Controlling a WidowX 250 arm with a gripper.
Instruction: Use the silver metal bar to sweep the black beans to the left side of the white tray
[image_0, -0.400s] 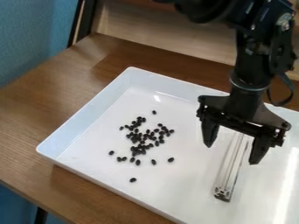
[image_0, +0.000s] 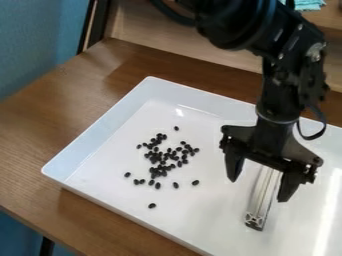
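The black tool (image_0: 258, 188) is spread wide, holding nothing. Between its fingers lies a long, thin, shiny silver bar (image_0: 262, 199) with a dark bit at its near end. Off to the left, little black beans (image_0: 154, 160) lie bunched in the white tray (image_0: 207, 215) on the brown table (image_0: 40, 145).

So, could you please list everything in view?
Small oval pieces: dozens, black, clustered and scattered in the tray
Metal bar: one, silver, lying in the tray below the gripper
Tray: one, white, on the table
Table: one, brown, under the tray
Cloth: one, teal, top right
Wall: one, blue, upper left
Gripper: one, black, open above the bar
Arm: one, black, from the top edge
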